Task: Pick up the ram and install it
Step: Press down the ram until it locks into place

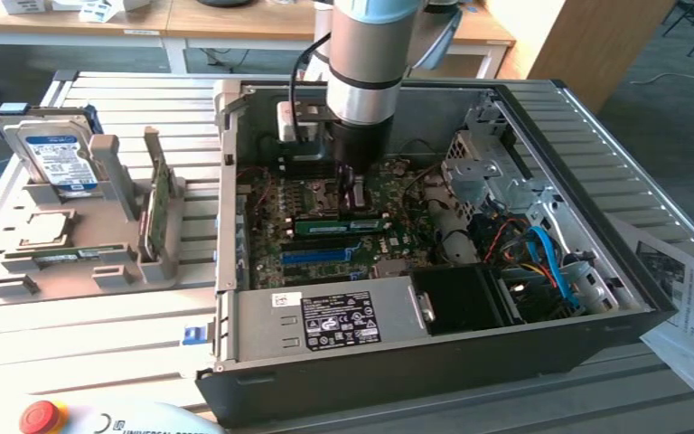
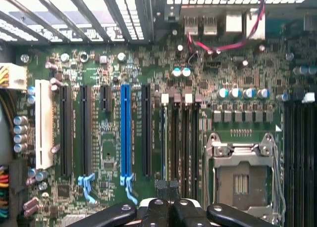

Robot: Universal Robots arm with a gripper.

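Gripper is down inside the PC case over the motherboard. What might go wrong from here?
The shut gripper sits over the ram at the memory slots; if the stick isn't square, pressing may bend it or leave it half-seated. The open CPU socket lies beside them; a sideways slip might hit it.

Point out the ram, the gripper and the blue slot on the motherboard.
ram (image 1: 344, 221): exterior view, on the green stick's flat face, lying low among the motherboard slots.
gripper (image 1: 353, 192): exterior view, at the shut fingertips over the ram.
blue slot (image 2: 125, 133): wrist view, midway along its length.
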